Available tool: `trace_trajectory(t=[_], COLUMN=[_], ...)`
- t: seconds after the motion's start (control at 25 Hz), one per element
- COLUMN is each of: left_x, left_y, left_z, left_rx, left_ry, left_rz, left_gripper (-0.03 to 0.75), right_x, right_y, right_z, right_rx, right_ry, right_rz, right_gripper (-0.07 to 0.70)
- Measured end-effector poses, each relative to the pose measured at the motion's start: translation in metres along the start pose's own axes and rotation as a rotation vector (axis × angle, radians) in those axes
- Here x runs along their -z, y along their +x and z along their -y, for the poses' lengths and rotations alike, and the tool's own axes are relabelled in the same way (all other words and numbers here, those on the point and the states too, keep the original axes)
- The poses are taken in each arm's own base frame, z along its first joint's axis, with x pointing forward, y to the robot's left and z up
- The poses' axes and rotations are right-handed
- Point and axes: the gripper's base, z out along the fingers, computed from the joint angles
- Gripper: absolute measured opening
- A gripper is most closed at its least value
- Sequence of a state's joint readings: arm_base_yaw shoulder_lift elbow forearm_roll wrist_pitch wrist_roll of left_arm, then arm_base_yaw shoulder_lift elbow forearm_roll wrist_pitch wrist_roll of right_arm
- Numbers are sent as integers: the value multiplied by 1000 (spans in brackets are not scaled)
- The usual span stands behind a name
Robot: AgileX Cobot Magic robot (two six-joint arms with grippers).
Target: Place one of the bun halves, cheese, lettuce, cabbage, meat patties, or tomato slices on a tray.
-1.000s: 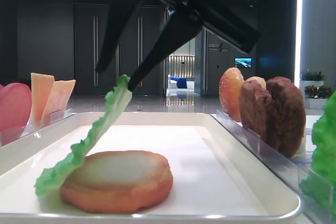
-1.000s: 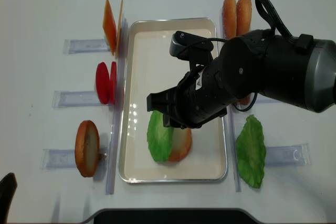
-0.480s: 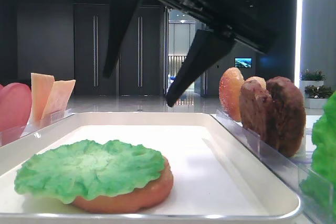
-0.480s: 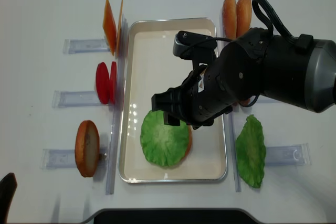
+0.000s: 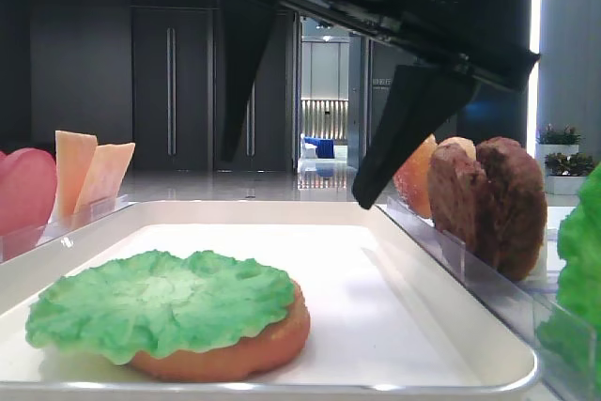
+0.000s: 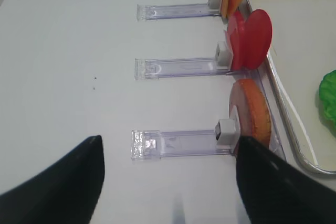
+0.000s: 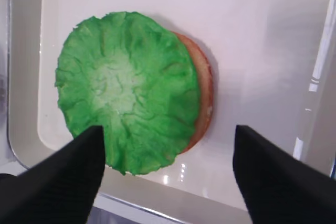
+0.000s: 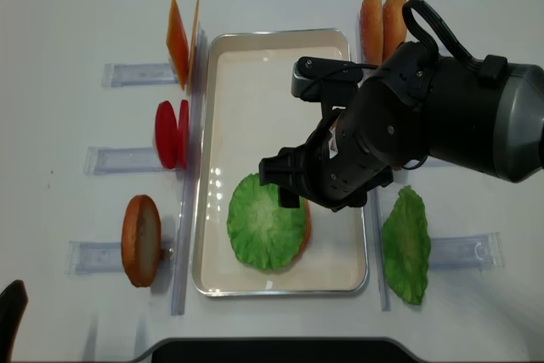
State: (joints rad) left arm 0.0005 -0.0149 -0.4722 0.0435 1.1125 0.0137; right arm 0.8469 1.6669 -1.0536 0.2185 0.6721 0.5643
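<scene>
the right gripper (image 7: 168, 177), fingers spread wide and empty, hangs above the ruffled bright green lettuce leaf (image 7: 126, 135), which lies flat on a golden-brown bun half (image 7: 202, 100) toward six o'clock in the cream-white rectangular tray (image 8: 280, 44); the leaf sits at the gripper's eleven o'clock.

Dark lobby behind a white table

Across the low view stands a dark wall (image 5: 84, 63) with tall double doors (image 5: 171, 91) bearing long vertical handles, left of centre. At centre a lit doorway (image 5: 324, 100) opens onto a bright room with a blue seat (image 5: 322, 147). A bright light strip (image 5: 536, 53) runs down the far right edge, with potted plants (image 5: 562, 138) below. The glossy floor (image 5: 188, 183) mirrors the light. The overhead view shows a white tabletop (image 8: 76, 14).
</scene>
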Motion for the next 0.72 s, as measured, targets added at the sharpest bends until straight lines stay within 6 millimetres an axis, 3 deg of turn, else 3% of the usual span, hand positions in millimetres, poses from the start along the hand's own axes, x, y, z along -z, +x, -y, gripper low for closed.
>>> trace_trajectory(t=[0.72], left_x=[0], left_y=[0], left_z=[0], left_rx=[-1], left_ry=[0], left_rz=[0], left_gripper=[597], right_x=[51], right_y=[-23], right_z=[-9], right_rx=[128], right_ry=[237], right_rz=[-59], right_gripper=[490])
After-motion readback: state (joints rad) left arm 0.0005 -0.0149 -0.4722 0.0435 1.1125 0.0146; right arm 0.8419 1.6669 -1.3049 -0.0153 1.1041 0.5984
